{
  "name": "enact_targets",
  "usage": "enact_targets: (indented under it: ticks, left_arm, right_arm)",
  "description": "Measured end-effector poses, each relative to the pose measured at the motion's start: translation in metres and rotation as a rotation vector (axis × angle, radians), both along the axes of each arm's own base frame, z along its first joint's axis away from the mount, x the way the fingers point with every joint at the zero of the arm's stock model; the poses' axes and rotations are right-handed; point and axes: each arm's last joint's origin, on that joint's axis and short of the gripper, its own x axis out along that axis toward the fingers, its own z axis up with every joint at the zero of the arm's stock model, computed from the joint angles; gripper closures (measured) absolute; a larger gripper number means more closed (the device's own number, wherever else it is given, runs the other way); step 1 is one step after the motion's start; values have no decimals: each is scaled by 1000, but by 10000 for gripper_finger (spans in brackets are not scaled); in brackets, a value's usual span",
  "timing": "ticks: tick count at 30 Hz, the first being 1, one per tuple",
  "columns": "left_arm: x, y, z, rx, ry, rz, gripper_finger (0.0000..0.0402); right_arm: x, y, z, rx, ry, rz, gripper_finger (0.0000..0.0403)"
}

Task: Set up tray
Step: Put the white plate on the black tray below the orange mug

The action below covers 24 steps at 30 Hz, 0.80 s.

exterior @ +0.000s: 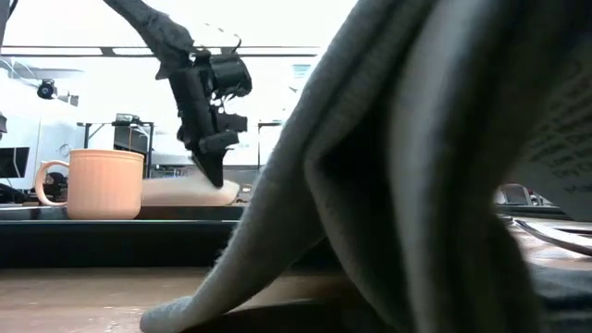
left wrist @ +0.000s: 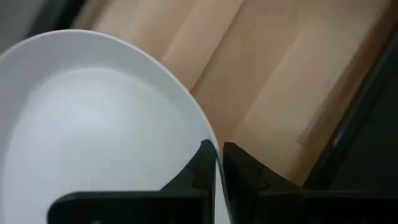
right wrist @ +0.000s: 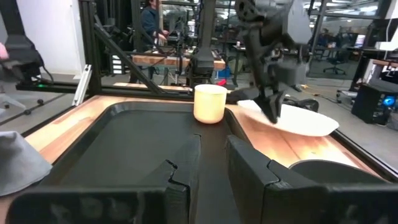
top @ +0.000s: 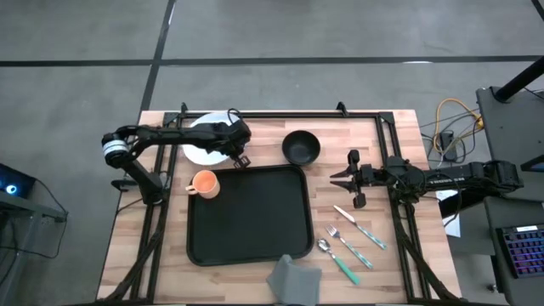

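L gripper point(top: 240, 158) pinched shut on rim of white plate point(top: 204, 140), upper left of high view, just above tray point(top: 249, 217) at centre. Plate to be lifted level, grip kept firm, orange cup point(top: 204, 184) avoided. R gripper point(top: 347, 178) parked at right, part open, empty

light: bright, even | low view: backlit, near napkin point(exterior: 416, 166) blurred

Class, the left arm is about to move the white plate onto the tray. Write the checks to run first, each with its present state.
1. Left gripper shut on white plate rim: ok.
2. Tray middle bare for the plate: ok.
3. Orange cup stands on the tray's corner, close to the path: not ok.
4. Right gripper parked beside the black bowl, off the tray: ok.
5. Grip firmness: cannot tell.
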Motion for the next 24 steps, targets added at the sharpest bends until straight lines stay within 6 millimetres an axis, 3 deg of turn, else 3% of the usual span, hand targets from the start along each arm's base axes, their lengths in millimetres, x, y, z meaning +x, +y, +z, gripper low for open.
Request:
enact_targets:
  ticks: [5, 11, 24]
  left_arm:
    - [18, -14, 30, 115, 32, -124, 399]
    - [29, -29, 48, 162, 26, -189, 399]
    - [29, -58, 41, 210, 129, -230, 401]
  right_arm:
    - [0, 0, 0, 1, 2, 0, 335]
    - [0, 0, 0, 4, 3, 1, 335]
    - [0, 0, 0, 8, 4, 2, 335]
